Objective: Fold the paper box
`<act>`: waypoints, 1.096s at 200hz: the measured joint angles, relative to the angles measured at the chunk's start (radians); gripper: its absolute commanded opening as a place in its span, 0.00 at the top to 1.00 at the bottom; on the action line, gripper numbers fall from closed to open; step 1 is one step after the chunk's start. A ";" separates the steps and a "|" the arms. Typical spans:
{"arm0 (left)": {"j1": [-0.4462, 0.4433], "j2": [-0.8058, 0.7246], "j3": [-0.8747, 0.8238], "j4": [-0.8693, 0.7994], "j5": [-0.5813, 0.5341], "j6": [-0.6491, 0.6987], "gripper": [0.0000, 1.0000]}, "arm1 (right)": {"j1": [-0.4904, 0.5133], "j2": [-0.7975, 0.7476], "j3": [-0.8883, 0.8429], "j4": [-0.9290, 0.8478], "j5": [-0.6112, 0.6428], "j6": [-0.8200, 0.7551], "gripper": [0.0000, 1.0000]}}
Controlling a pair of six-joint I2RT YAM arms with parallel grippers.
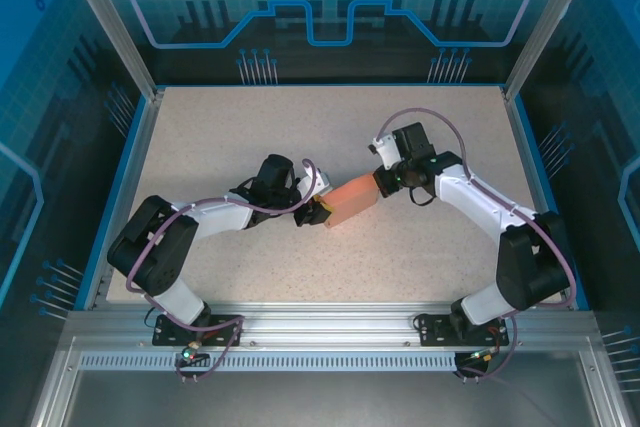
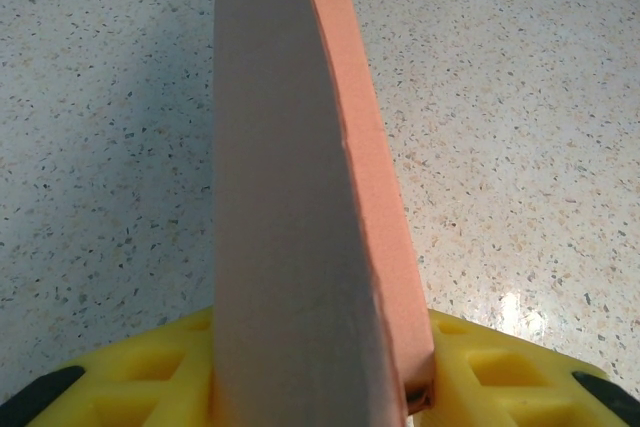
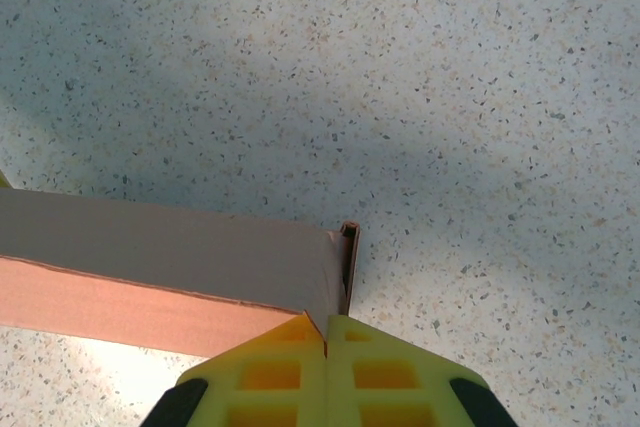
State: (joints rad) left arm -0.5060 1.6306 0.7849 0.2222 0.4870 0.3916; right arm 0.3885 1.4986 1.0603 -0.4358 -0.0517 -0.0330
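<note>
Salmon-pink paper box [image 1: 352,203] hung over the middle of the bench [image 1: 250,137], its long axis spanning both arms. The left hand [image 1: 314,213] straddled one end across its width. The right hand [image 1: 384,183], fingers pressed together, pinched a thin wall at the other.

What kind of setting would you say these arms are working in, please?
Probably a robotics lab test cell: a speckled tabletop fenced by aluminium frame posts, blue printed tech-pattern panels around it, and a slotted aluminium rail along the near edge.
</note>
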 measured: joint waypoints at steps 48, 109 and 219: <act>0.000 0.000 0.002 -0.001 -0.013 -0.004 0.48 | 0.000 -0.013 -0.030 0.037 0.000 0.000 0.99; 0.001 -0.003 0.002 -0.008 -0.057 -0.029 0.31 | 0.023 -0.016 -0.034 0.041 0.020 0.004 0.99; 0.001 -0.292 -0.063 -0.083 -0.141 -0.211 0.33 | 0.045 -0.017 -0.026 0.025 0.049 0.042 0.99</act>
State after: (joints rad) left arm -0.5049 1.3384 0.7216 0.1390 0.3462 0.1806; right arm 0.4335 1.4818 1.0348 -0.4110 -0.0029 0.0090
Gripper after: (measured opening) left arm 0.686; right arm 0.058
